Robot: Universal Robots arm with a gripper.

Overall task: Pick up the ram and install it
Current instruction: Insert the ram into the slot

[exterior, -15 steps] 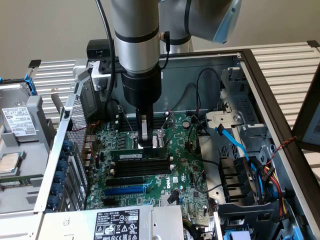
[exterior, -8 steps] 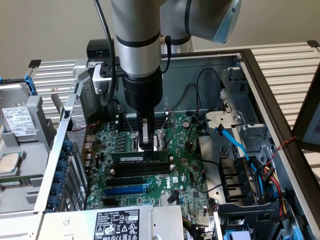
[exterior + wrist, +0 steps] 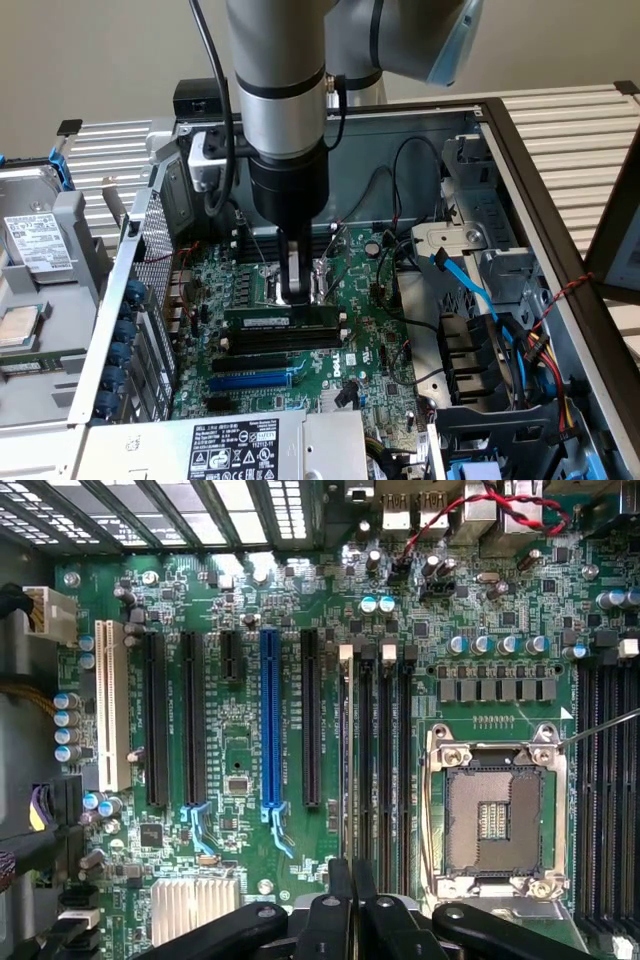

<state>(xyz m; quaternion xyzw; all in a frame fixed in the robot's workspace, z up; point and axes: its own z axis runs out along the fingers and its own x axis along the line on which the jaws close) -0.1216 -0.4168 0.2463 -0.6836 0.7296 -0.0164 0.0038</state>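
inside the open case (image 3: pixel 520 170), on the motherboard (image 3: pixel 380 350): blue slot (image 3: pixel 250 381); near it, ram (image 3: pixel 283 321) upright on edge in a black slot; claw (image 3: pixel 298 295) pressed together, tips down on the ram's top edge; blue cable (image 3: pixel 470 285) at the exterior view's right.

Ext. view: soft, even indoor light from above, moderately bright. The arm (image 3: pixel 285 100) carries a pale vertical sheen and shades the motherboard (image 3: pixel 300 380) beneath it. The case (image 3: pixel 520 150) interior is dimmer than the slatted table (image 3: pixel 570 120) outside. Wrist view: brighter, w/ light pouring through the vent grille (image 3: pixel 200 510), which blows out to white. The ram (image 3: pixel 347 750) glints pale along its top edge, and the heatsink (image 3: pixel 195 910) glares too. The gripper (image 3: pixel 352 865) reads near-black, little detail. Straight lines splay a bit twd the frame edges.
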